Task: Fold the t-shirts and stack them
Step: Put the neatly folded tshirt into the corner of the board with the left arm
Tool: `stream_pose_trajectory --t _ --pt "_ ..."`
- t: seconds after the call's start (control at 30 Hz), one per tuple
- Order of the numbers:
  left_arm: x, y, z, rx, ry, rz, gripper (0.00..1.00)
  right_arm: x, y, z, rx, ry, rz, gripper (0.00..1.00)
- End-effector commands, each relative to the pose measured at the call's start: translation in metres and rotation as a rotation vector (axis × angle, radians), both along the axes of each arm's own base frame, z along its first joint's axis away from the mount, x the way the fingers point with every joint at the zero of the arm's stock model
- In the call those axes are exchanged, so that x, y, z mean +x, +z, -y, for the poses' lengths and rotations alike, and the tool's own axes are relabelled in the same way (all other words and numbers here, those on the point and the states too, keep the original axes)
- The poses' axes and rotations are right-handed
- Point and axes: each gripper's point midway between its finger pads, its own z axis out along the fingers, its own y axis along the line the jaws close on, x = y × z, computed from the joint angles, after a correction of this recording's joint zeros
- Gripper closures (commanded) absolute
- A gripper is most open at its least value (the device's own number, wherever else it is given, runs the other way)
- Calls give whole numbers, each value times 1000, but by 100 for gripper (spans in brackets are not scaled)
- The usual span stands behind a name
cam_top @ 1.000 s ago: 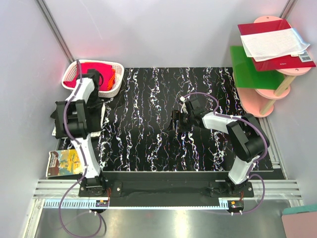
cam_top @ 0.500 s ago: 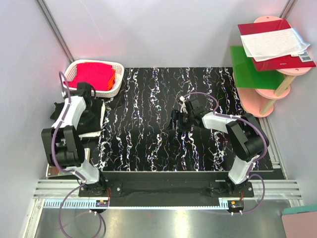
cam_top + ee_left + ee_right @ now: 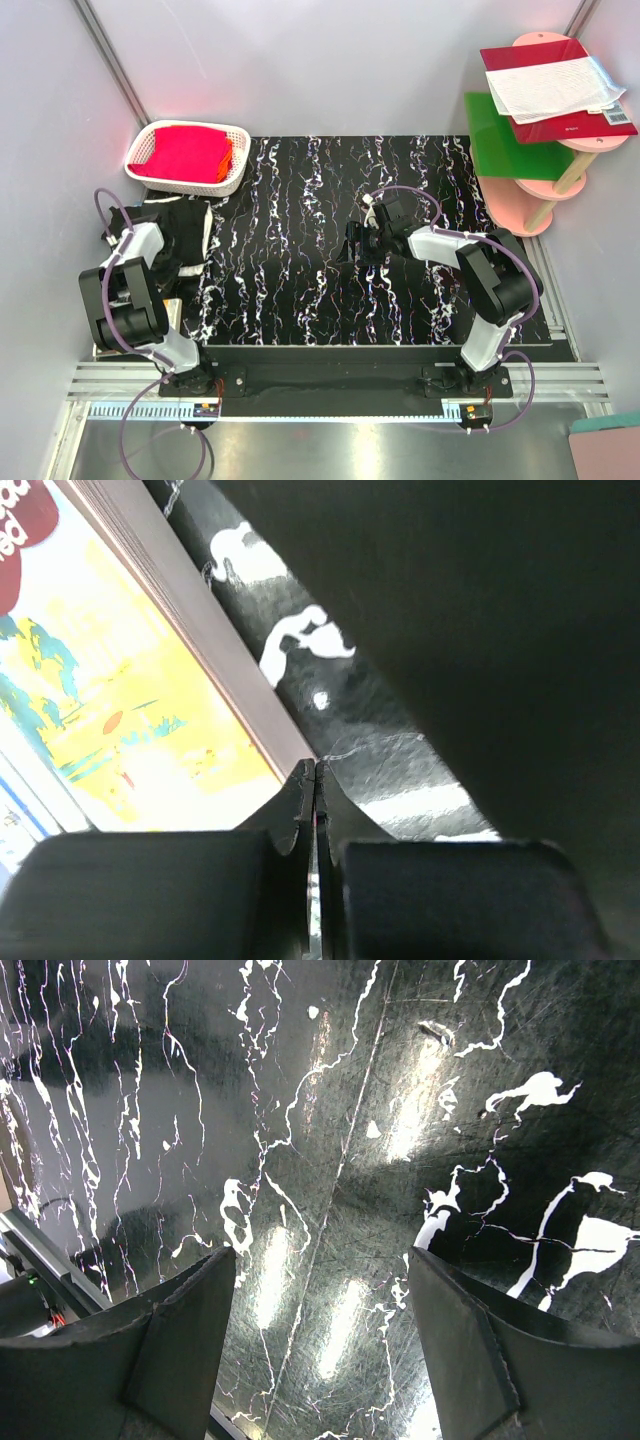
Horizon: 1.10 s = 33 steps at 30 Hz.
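The worktop [image 3: 300, 240] is black with white marble-like veins. A white lattice basket [image 3: 200, 126] holds bright pink-red cloth [image 3: 190, 152]. The t-shirt [image 3: 185, 215] is black. The book [image 3: 130, 720] cover is yellow with teal patches. The stand [image 3: 520, 215] is pink, its board [image 3: 505, 145] green.

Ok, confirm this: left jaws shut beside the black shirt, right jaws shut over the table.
One thing is wrong: the right jaws stand open over the table, per the right wrist view. Left jaws are shut beside the black shirt.

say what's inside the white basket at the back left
A red cloth fills the white basket, with an orange strip at its right edge. Anything beneath the cloth is covered.
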Motion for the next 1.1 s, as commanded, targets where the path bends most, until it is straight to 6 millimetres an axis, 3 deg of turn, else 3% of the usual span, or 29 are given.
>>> stream_pose_trajectory --t 0.0,0.3,0.43,0.6,0.7,0.9,1.07 --pt "14 17 -23 120 96 92 100 -23 -36 19 -99 7 -94 22" --pt "14 28 -65 321 206 -41 100 -23 -32 17 -87 11 -89 22" --pt "33 42 -86 399 238 -43 100 -25 -32 16 -83 20 -94 22" --pt "48 45 -103 427 261 -88 100 -27 -29 18 -81 24 -90 22" --pt "59 39 -110 413 270 -88 100 -28 -30 18 -82 28 -93 22" --pt "60 20 -117 374 289 -138 99 -29 -25 20 -89 32 -83 22" --pt "71 18 -106 295 274 -98 99 -30 -26 19 -87 35 -93 22"
